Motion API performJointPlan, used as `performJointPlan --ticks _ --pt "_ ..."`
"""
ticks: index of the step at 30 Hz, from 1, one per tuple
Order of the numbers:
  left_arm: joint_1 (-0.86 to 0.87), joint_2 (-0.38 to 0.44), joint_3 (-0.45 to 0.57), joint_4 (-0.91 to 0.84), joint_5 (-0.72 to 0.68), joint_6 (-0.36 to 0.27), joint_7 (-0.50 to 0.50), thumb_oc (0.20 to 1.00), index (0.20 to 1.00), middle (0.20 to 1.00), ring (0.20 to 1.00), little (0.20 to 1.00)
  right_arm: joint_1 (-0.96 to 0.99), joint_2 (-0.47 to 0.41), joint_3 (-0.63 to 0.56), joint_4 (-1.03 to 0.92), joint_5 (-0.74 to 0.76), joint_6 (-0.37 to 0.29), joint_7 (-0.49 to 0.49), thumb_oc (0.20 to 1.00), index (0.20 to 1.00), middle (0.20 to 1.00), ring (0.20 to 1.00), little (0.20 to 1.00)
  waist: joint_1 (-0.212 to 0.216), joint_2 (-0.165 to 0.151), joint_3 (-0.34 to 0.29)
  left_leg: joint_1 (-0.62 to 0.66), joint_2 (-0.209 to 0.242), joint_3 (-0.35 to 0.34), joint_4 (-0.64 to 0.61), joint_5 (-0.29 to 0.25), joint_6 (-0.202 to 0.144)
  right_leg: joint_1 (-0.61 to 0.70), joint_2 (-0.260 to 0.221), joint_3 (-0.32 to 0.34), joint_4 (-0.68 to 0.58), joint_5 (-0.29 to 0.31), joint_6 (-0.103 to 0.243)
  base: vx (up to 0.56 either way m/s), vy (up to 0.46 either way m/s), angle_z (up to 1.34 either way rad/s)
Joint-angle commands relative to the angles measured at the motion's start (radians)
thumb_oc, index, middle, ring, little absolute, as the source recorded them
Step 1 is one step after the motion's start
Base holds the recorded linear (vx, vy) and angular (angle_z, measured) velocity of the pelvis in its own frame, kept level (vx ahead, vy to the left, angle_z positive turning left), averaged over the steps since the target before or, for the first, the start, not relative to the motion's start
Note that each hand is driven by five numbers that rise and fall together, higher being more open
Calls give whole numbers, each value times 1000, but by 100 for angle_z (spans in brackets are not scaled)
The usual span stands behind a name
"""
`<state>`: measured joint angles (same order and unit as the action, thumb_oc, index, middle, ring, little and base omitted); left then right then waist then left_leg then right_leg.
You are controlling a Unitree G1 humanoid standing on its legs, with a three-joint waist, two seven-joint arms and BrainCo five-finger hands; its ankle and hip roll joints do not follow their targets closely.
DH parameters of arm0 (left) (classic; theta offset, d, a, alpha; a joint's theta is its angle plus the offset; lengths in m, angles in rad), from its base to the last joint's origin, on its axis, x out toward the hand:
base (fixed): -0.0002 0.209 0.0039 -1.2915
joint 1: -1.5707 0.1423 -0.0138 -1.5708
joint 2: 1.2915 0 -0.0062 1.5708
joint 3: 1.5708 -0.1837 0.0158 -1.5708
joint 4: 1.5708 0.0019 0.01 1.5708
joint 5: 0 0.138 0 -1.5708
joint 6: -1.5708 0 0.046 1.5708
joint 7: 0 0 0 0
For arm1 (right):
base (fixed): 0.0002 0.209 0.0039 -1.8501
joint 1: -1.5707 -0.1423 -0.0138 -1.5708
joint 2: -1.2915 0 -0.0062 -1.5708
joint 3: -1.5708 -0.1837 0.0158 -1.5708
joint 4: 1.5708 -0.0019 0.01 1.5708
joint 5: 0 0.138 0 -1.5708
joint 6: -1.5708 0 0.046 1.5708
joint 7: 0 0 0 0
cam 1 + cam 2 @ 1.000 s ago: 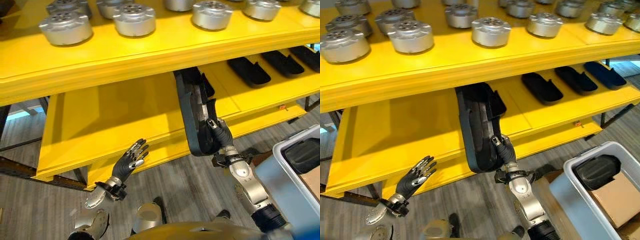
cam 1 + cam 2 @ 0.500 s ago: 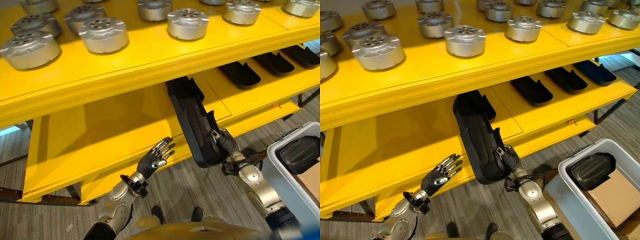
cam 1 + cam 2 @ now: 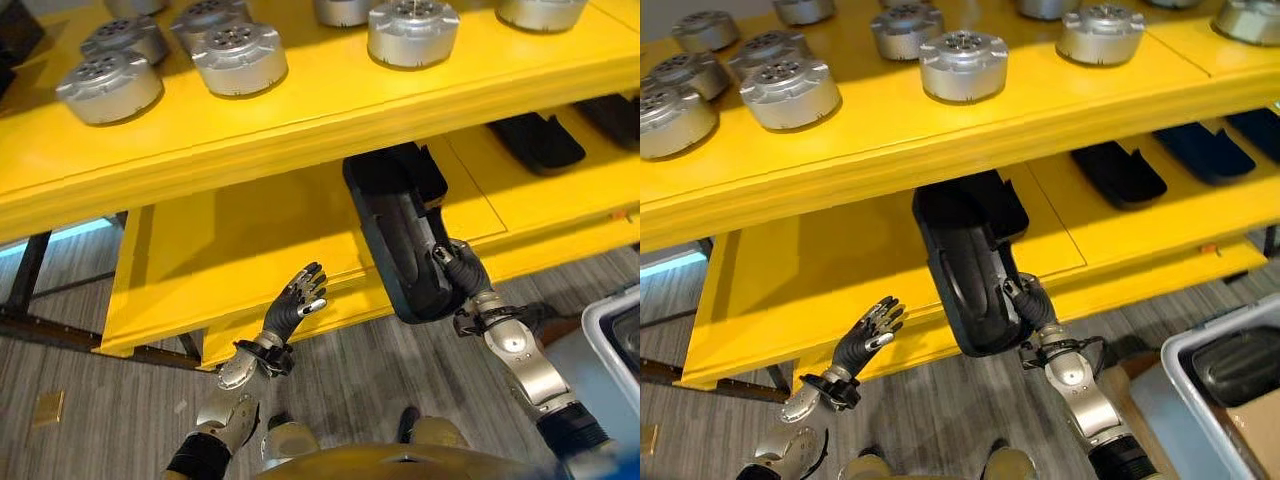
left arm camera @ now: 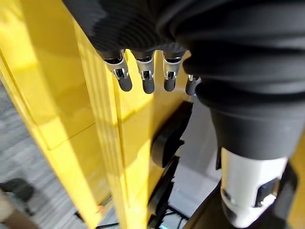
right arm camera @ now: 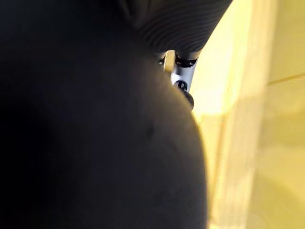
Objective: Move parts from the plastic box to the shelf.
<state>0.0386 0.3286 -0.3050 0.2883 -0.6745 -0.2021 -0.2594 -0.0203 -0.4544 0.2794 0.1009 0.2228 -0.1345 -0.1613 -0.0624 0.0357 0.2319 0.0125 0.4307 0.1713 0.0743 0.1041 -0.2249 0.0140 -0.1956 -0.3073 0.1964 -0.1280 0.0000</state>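
Right hand (image 3: 1032,303), lower centre-right of frame, fingers curled round the near end of a long black moulded part (image 3: 970,262). Part is held lengthwise above the lower yellow shelf (image 3: 800,270), far end under the upper shelf (image 3: 940,130), near end overhanging the front edge. Left hand (image 3: 295,302), lower centre-left, fingers straight and spread, holding nothing, beside the shelf's front edge. Silver round parts (image 3: 963,65) sit on the upper shelf. Grey plastic box (image 3: 1180,370) at lower right.

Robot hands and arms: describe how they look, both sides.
Each arm is silver-grey metal with rounded segments. The left robot hand and the right robot hand have silver fingers with dark tips; a dark ribbed cover wraps the back of each hand and wrist. A dark band circles the right forearm near the elbow.
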Motion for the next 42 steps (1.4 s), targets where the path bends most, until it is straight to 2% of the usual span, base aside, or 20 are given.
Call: performJointPlan --ticks 1,3,5,7,9,11,14,18,21,26,29,34,37,38,42 --pt "42 -10 26 -63 -24 -76 -11 1000 1000 1000 1000 1000 -25 -28 45 -155 56 -38 13 200 200 200 200 200 -3 2 -48 42 17 136 -41 176 60 -31 -8 15 75 -3 45 -78 527 -8" --pt "26 -18 10 -47 -35 -84 2 1000 1000 1000 1000 1000 -6 -28 41 -155 61 -32 15 200 200 200 200 200 -11 17 -41 55 2 127 -36 149 55 -51 -39 24 141 -16 52 -35 572 -13" --pt "23 -15 5 -49 -20 -80 2 1000 1000 1000 1000 1000 0 -22 34 -149 66 -36 18 200 200 200 200 200 -15 17 -37 57 -12 132 -20 132 60 -38 -47 26 135 -16 54 -2 410 14" --pt "21 -9 -6 -61 34 -70 12 1000 1000 1000 1000 1000 -1 -16 22 -136 76 -58 29 200 200 200 200 200 -8 20 -42 58 -48 127 -11 87 70 -15 -48 36 87 17 71 25 324 16" --pt "28 -3 -9 -72 24 -48 8 1000 1000 1000 1000 1000 -5 -13 16 -135 72 -47 24 200 200 200 200 200 -1 18 -44 74 -84 132 -22 38 82 6 -60 42 48 48 91 44 246 43" --pt "45 9 -4 -77 33 -38 9 1000 1000 1000 1000 1000 -14 -1 21 -128 73 -34 21 200 200 200 200 200 12 8 -50 99 -116 141 -53 -7 93 30 -77 40 2 82 116 62 199 7" --pt "76 33 9 -91 35 -38 1 1000 1000 1000 1000 1000 -14 13 21 -136 67 -26 26 200 200 200 200 200 32 -8 -53 119 -138 154 -82 -20 103 56 -88 24 -49 113 143 45 105 2" --pt "101 50 29 -113 23 -26 -14 1000 1000 1000 1000 1000 -35 24 21 -150 41 -8 36 200 200 200 200 200 71 -39 -45 114 -155 161 -85 -36 116 68 -89 5 -74 123 159 11 -23 9" --pt "113 60 38 -137 22 -16 -28 1000 1000 1000 1000 1000 -75 11 24 -154 10 7 24 200 200 200 200 200 106 -60 -33 100 -151 159 -75 -38 119 77 -80 -9 -81 119 153 6 -82 6" --pt "114 57 26 -154 24 1 -32 1000 1000 1000 1000 1000 -157 -30 9 -125 -31 58 29 200 200 200 200 200 144 -75 -20 76 -122 133 -57 -27 105 83 -57 -16 -68 95 134 33 -90 9" --pt "87 69 18 -147 19 10 -29 1000 1000 1000 1000 1000 -278 -54 14 -27 -1 154 52 200 200 200 200 200 177 -86 2 31 -86 96 -22 -11 83 61 -34 -20 -18 63 110 2 -162 18" --pt "43 82 21 -134 13 27 -29 1000 1000 1000 1000 1000 -389 -49 17 88 -11 172 24 200 200 200 200 200 201 -97 33 -17 -55 61 9 7 68 17 -16 -21 43 43 91 -23 -124 14" --pt "15 95 14 -136 13 40 -35 1000 1000 1000 1000 1000 -478 -59 13 158 6 208 -5 200 200 200 200 200 217 -97 56 -42 -43 44 22 14 62 -11 -8 -25 81 32 83 -47 -110 15" --pt "-10 106 3 -139 8 52 -39 1000 1000 1000 1000 1000 -555 -73 7 232 7 218 -23 200 200 200 200 200 231 -91 83 -66 -40 30 37 15 61 -37 -5 -27 117 20 78 -90 -93 8" --pt "-54 116 -21 -136 -19 57 -28 1000 1000 1000 1000 1000 -655 -90 3 348 49 250 -52 200 200 200 200 200 248 -77 126 -103 -42 13 50 16 60 -78 -6 -29 159 8 76 -113 -57 12"
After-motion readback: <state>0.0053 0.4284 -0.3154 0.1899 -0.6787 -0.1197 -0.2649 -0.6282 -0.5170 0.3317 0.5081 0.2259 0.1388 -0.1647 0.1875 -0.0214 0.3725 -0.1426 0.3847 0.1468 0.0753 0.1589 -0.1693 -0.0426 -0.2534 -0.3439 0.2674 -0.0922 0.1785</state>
